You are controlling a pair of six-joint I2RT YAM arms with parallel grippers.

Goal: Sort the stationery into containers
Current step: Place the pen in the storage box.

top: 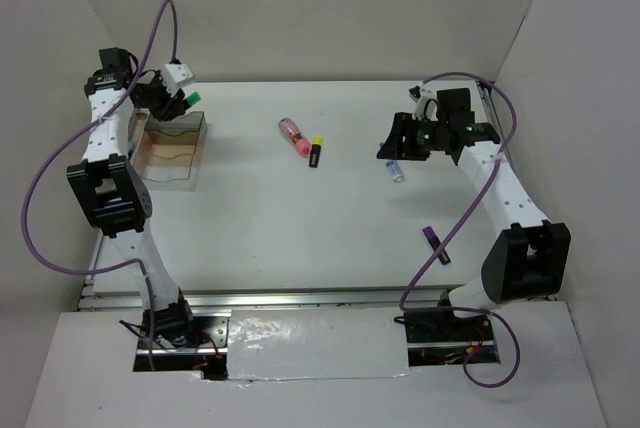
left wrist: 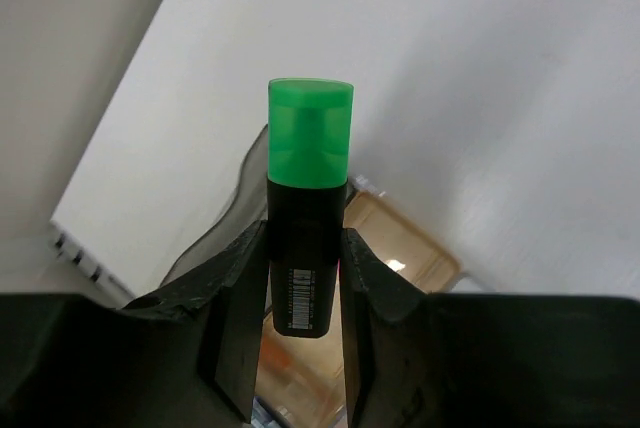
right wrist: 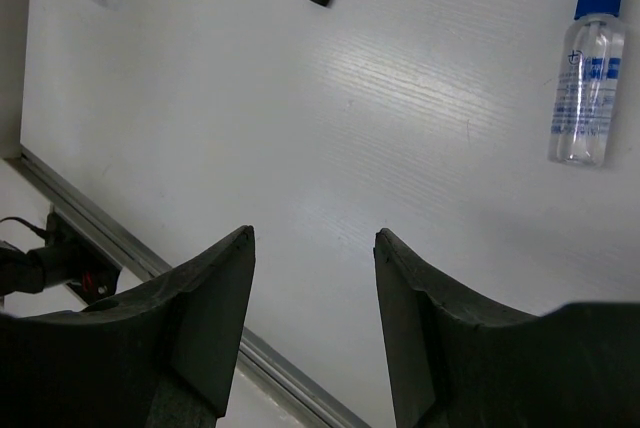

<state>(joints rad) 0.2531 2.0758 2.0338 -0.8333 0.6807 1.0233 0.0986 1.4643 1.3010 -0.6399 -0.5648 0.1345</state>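
My left gripper [top: 172, 100] is shut on a black highlighter with a green end [left wrist: 308, 208], held in the air above the clear box with a tan bottom [top: 173, 145] at the far left; the box also shows below the jaws in the left wrist view [left wrist: 395, 238]. My right gripper [top: 398, 143] is open and empty, above the table beside the blue-capped clear bottle [top: 395, 170], which lies flat [right wrist: 584, 78]. A pink tube [top: 292, 134] and a yellow-ended highlighter [top: 316, 152] lie mid-table. A purple-ended highlighter [top: 435, 244] lies near the right arm.
White walls close in the table on the left, back and right. A metal rail [top: 300, 298] runs along the near edge. Cables loop beside both arms.
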